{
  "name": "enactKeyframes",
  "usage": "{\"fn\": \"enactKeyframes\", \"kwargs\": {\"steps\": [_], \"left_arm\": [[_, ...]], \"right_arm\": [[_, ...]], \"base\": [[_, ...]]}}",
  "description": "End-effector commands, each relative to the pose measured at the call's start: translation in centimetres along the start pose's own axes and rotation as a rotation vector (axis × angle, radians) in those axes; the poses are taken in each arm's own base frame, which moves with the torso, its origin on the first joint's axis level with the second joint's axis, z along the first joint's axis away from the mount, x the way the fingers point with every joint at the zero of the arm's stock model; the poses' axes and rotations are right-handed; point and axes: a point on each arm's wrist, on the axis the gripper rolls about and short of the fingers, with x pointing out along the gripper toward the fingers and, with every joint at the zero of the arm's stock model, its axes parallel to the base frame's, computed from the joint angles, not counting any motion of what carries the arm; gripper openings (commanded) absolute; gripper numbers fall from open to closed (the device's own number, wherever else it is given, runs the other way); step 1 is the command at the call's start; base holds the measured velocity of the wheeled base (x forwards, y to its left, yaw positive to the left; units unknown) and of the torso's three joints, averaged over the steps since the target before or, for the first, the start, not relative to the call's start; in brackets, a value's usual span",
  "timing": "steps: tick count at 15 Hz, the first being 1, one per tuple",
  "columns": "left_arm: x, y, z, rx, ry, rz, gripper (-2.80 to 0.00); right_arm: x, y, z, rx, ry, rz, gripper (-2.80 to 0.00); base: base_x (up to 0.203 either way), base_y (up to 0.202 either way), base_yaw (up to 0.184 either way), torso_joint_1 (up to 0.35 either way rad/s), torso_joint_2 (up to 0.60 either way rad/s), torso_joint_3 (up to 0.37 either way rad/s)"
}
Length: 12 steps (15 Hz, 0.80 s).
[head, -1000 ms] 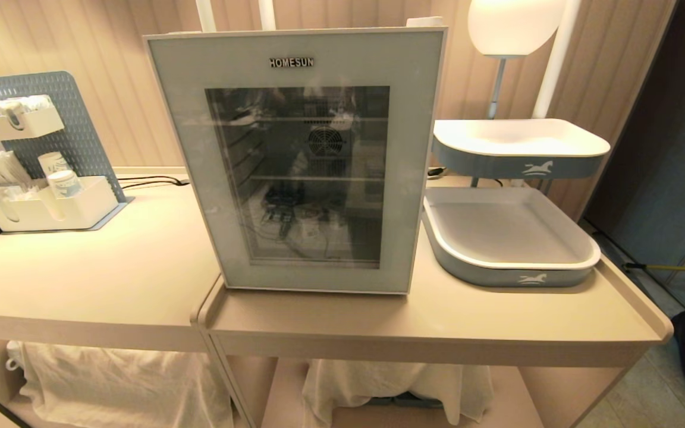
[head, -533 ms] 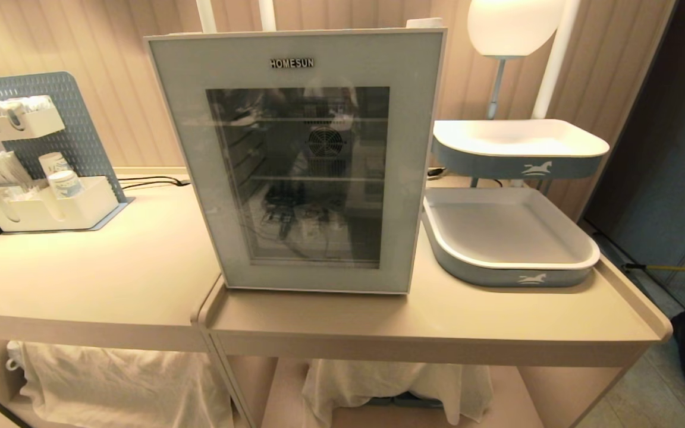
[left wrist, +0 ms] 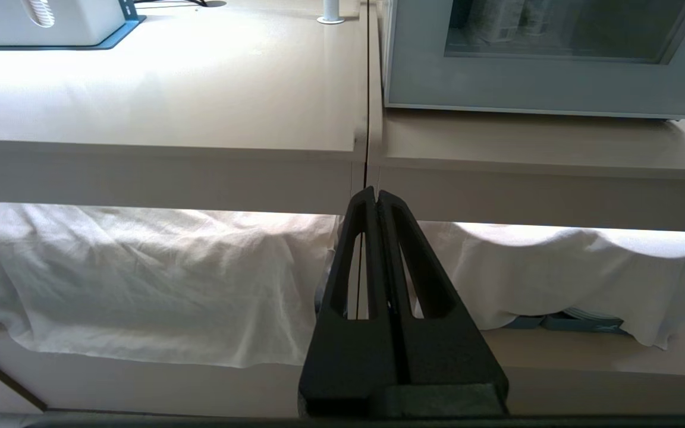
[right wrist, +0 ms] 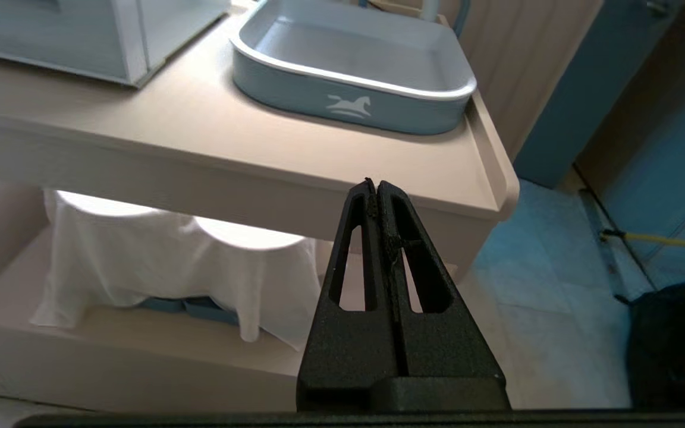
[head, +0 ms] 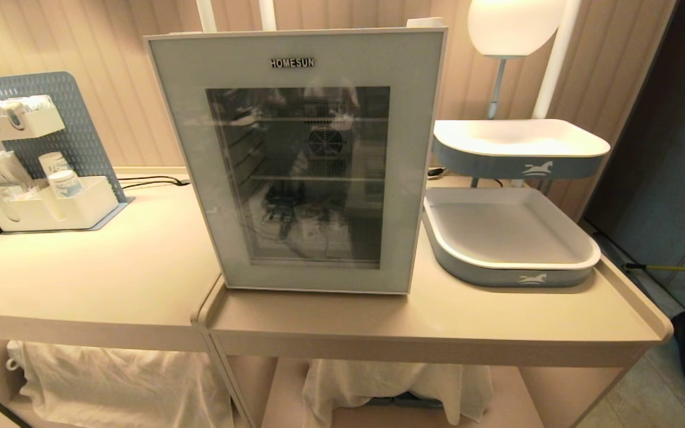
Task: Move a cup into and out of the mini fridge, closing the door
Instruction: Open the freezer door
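White boxy mini fridge [head: 420, 119] standing upright on the beige worktop [head: 437, 321], near the seam with a second beige worktop [head: 81, 273] on the left. Pale grey-blue framed door [head: 301, 160] with dark glass window and "HOMESUN" lettering shut flush against the cabinet; wire shelves and a round rear fan [head: 325, 141] visible through the glass, with reflections too muddled to make out any cup inside. Just beside the fridge on the right, a blue-grey rectangular tray with white rim and horse emblem [head: 509, 273], and above it a second matching tray [head: 521, 163] on a stand. Far left, a white organiser against a blue pegboard [head: 51, 208] holding paper cups [head: 63, 181] and sachets. White cloths [head: 122, 380] draped over the lower shelf.

Neither arm within the head view. Left hand [left wrist: 371, 193] held low before the worktop edge, level with the seam, black fingers pressed together, gripping nothing. Right hand [right wrist: 373, 184] likewise low, fronting the worktop's right corner below the lower tray, fingers closed tight and empty.
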Motion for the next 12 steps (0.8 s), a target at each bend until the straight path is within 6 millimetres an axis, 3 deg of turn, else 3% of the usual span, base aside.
{"fn": "enactKeyframes", "kwargs": {"steps": [1, 3, 12], "left_arm": [[0.01, 0.00, 0.02, 0.000, 0.001, 0.000, -2.80], [0.01, 0.00, 0.02, 0.000, 0.001, 0.000, -2.80], [0.01, 0.00, 0.00, 0.000, 0.001, 0.000, -2.80]], "right_arm": [[0.02, 0.00, 0.04, 0.109, -0.005, 0.004, -2.80], [0.03, -0.02, -0.21, 0.255, 0.022, -0.024, -2.80], [-0.17, 0.02, -0.42, 0.246, 0.077, -0.022, -2.80]], "base": [[0.000, 0.000, 0.000, 0.000, 0.00, 0.000], [0.000, 0.000, 0.000, 0.000, 0.00, 0.000], [0.000, 0.000, 0.000, 0.000, 0.00, 0.000]]}}
